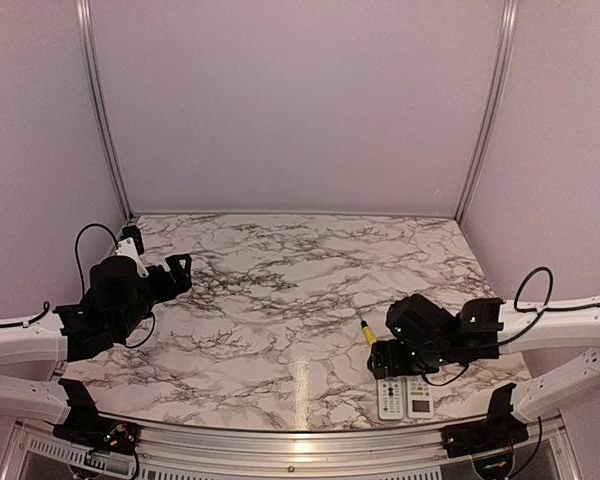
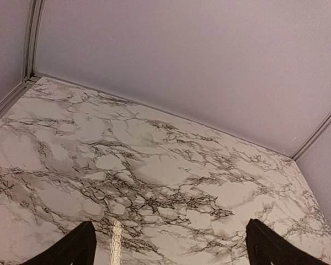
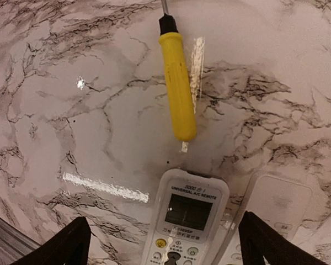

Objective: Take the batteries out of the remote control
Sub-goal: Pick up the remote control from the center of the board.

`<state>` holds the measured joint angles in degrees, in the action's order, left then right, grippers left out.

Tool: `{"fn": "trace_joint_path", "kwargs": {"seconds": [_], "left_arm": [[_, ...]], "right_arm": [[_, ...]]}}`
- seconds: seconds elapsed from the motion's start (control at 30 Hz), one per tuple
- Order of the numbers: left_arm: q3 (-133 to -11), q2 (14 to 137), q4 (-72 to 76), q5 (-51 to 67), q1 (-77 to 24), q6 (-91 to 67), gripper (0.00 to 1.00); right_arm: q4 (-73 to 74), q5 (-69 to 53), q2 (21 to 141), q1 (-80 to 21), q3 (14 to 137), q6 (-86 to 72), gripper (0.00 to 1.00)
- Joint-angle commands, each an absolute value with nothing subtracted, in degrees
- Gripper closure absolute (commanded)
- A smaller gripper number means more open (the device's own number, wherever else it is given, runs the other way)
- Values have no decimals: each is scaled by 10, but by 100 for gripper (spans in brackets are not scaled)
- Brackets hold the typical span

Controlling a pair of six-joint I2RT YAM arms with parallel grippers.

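Here our right gripper (image 3: 165,245) hangs wide open just above the white remote (image 3: 185,218), whose face reads "UNIVERSAL A/C REMOTE". No batteries show; we judge they sit inside, under its face-up body. We should close across the remote's narrow sides, lift and turn it over, minding the second remote (image 3: 273,201) just beside it and the yellow screwdriver (image 3: 177,88) just beyond. Our left gripper (image 2: 171,245), equally spread, hangs over the counter (image 2: 154,165), well apart from the remote.
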<state>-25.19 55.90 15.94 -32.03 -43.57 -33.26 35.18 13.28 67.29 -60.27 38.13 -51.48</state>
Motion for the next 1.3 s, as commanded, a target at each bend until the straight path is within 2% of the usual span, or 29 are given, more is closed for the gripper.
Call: {"fn": "trace_joint_path", "kwargs": {"seconds": [0.0, 0.33, 0.7, 1.1, 1.27], "left_arm": [[-250, 555, 143, -315, -438, -323, 2], [-258, 568, 147, -310, -437, -316, 2], [-257, 571, 147, -310, -438, -314, 2], [-256, 570, 147, -310, -438, -311, 2], [-255, 566, 147, -311, -438, -309, 2]], "right_arm": [[334, 96, 670, -610, 351, -548, 12], [291, 80, 676, -613, 321, -565, 19], [343, 124, 739, -618, 347, -577, 19], [330, 113, 784, -618, 355, -567, 41], [333, 111, 791, -618, 360, -565, 53]]}}
